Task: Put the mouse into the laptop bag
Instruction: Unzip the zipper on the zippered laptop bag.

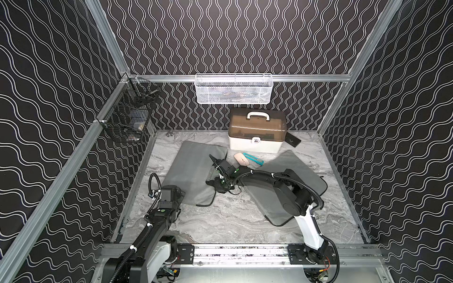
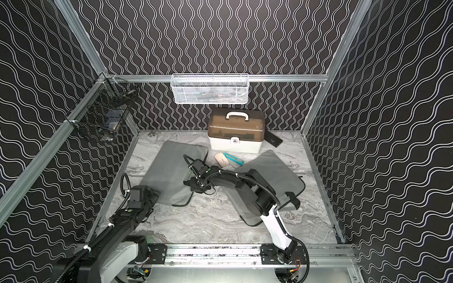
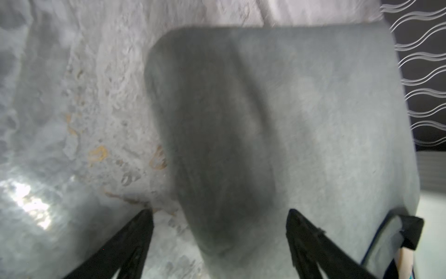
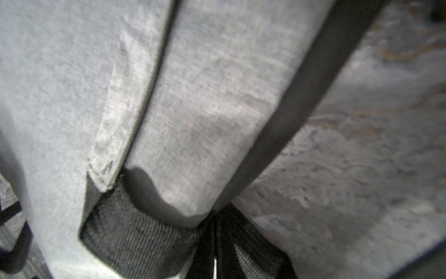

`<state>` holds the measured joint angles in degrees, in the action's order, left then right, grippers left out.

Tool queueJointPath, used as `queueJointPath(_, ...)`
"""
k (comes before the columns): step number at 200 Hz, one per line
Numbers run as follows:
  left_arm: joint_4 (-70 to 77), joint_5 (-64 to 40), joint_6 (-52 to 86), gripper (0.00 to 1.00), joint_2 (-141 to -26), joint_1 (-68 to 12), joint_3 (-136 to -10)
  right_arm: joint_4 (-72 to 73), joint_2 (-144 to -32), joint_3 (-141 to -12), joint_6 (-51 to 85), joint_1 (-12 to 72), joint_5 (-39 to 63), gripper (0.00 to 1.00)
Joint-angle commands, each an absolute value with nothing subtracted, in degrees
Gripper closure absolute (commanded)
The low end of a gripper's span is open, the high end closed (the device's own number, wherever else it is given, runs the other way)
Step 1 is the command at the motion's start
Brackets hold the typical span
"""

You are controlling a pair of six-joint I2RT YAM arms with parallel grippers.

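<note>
Mouse (image 1: pixel 241 158) lies at upper centre in a top view, outside the grey laptop bag (image 1: pixel 191 169); my right gripper (image 4: pixel 214 229) pinches the bag's black edge, left gripper (image 3: pixel 218 217) gapes empty, so I'd lift that edge well clear before fetching.

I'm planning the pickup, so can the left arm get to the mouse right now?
Probably not directly. The left gripper is open and free, but the right gripper, shut on the laptop bag, sits with its wrist straight between it and the mouse.

The laptop bag (image 1: pixel 191 169) is matt woven cloth, the mouse (image 1: pixel 241 158) smooth plastic, the table (image 1: pixel 232 220) glossy marbled.
</note>
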<state>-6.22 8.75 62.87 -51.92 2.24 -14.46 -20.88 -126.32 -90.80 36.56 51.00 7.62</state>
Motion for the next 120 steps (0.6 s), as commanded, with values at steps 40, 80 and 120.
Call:
queueJointPath(40, -5.62, -1.35, 64.95, 0.03, -52.73, 2.37, -12.59, -21.7, -129.17, -95.05, 35.51, 49.39, 12.33, 1.0)
queueJointPath(80, 4.89, -2.29, 65.22, 0.14, -60.21, 2.37, -12.16, -22.58, -129.34, -97.35, 35.42, 49.38, 13.27, 1.0)
queueJointPath(120, 13.36, -0.12, 65.3, 0.76, -68.51, 2.37, -13.26, -22.74, -129.3, -98.15, 34.82, 49.86, 14.28, 1.0)
